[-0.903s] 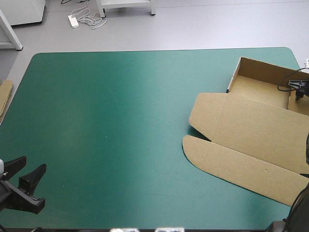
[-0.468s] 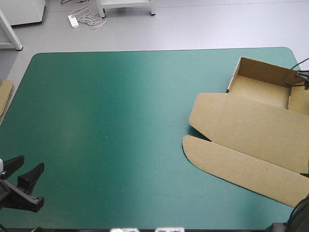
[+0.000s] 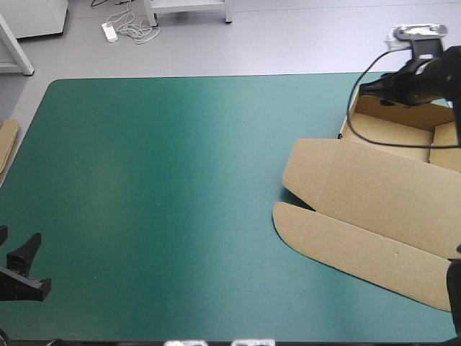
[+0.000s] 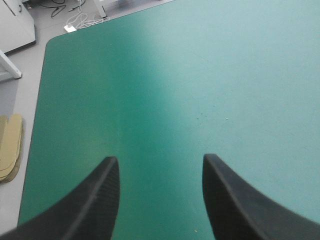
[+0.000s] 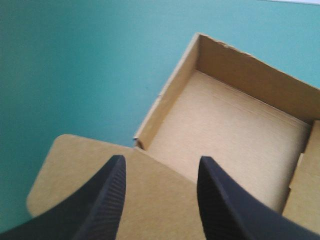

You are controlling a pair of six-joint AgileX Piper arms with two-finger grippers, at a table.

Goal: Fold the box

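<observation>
We see the brown box (image 3: 374,194) on the teal-green cover (image 3: 180,180), tray open, lid flat. The right gripper (image 5: 161,159) hangs over the box's tray, fingers spread. The left gripper (image 4: 159,157), also spread, is well apart from the box.

The box (image 3: 374,202) fills the teal-green cover's (image 3: 166,187) right side, its walls raised at the far right corner; from the middle to the left edge the surface lies open.
</observation>
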